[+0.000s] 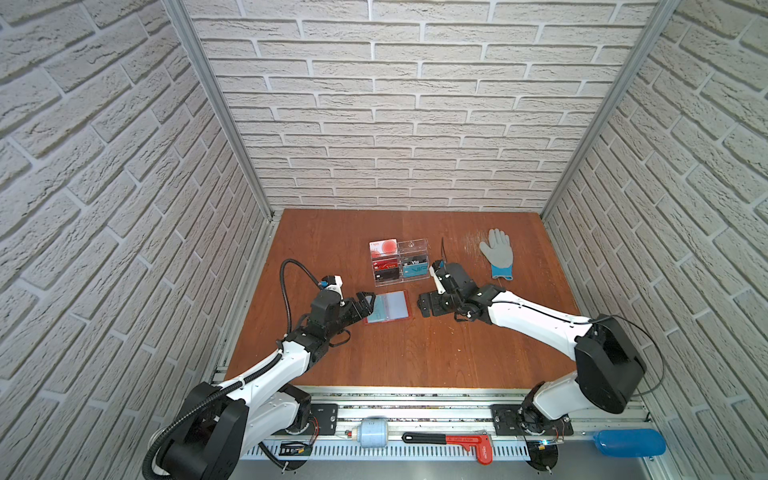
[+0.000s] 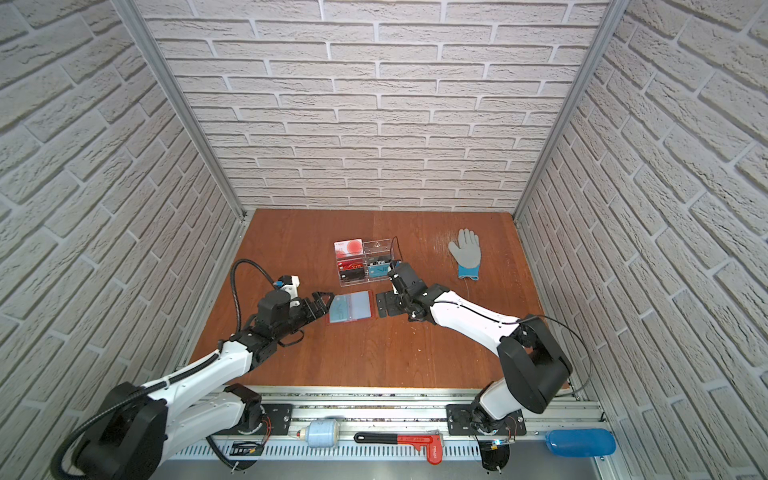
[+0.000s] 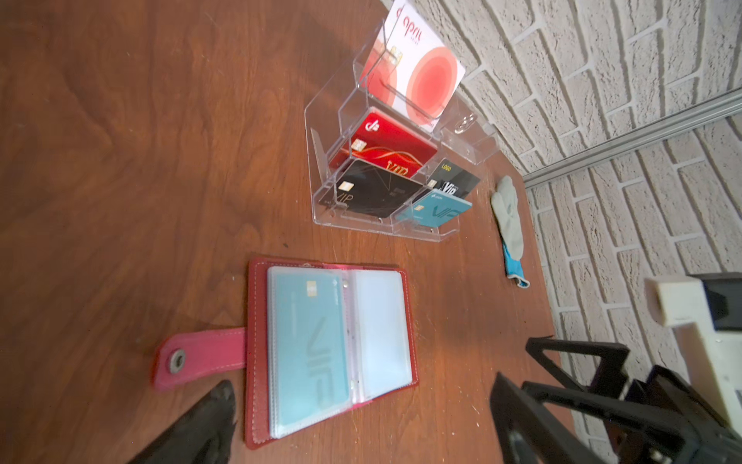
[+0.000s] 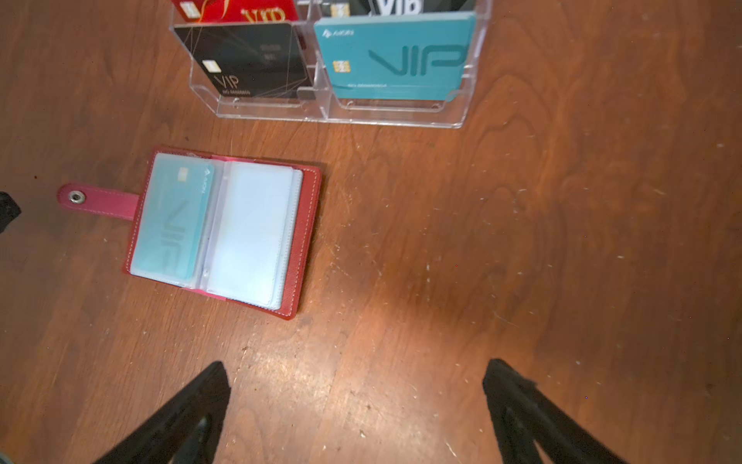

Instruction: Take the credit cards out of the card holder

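Note:
The red card holder [image 3: 257,361] [image 4: 307,225] lies open and flat on the wooden table, its snap tab [image 3: 200,357] stretched out to one side. In one clear sleeve sits a teal credit card [image 3: 309,353] [image 4: 172,225]; the facing sleeves look pale blue. Both top views show my left gripper [image 1: 365,305] [image 2: 322,305] open at the holder's left end, with a finger over the card's edge. In the left wrist view that gripper [image 3: 363,391] straddles the holder's near end. My right gripper [image 1: 423,306] [image 4: 355,365] is open over bare wood just right of the holder [image 1: 409,309].
A clear acrylic card stand [image 1: 401,262] [image 4: 461,116] with red, black and teal VIP cards stands just behind the holder. A grey glove with a blue cuff [image 1: 497,253] lies at the back right. Brick-pattern walls close in three sides.

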Controlling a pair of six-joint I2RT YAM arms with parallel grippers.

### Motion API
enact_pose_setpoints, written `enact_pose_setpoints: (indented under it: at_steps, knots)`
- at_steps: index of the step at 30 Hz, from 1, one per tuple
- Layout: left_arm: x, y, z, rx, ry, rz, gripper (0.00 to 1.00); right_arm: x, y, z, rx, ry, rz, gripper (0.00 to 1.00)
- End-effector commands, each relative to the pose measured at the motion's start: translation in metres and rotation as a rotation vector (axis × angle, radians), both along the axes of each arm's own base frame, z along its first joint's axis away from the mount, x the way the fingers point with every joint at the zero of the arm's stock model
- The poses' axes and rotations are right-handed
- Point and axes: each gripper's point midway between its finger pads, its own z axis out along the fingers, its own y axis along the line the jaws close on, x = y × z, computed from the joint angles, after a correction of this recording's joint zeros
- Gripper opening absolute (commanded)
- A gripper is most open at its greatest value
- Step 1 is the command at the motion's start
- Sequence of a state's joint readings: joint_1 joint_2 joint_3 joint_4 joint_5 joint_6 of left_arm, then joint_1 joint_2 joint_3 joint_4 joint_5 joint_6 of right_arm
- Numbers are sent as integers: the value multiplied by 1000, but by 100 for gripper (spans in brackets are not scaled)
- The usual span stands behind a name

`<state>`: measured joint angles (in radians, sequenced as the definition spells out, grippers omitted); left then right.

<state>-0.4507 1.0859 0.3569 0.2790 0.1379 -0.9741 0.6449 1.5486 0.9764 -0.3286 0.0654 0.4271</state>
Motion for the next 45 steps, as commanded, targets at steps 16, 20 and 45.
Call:
enact_pose_setpoints:
  at_steps: [16, 20, 45]
  knots:
    - [35, -42, -14, -137, 65, -63, 98, 38, 18, -38, -100, 37, -70, 100]
    - [38, -43, -21, -138, 87, -54, 98, 41, 17, -45, -123, 54, -88, 100]
    - [34, -26, -33, -67, 140, -5, 98, 40, 10, -74, -187, 108, -119, 100]
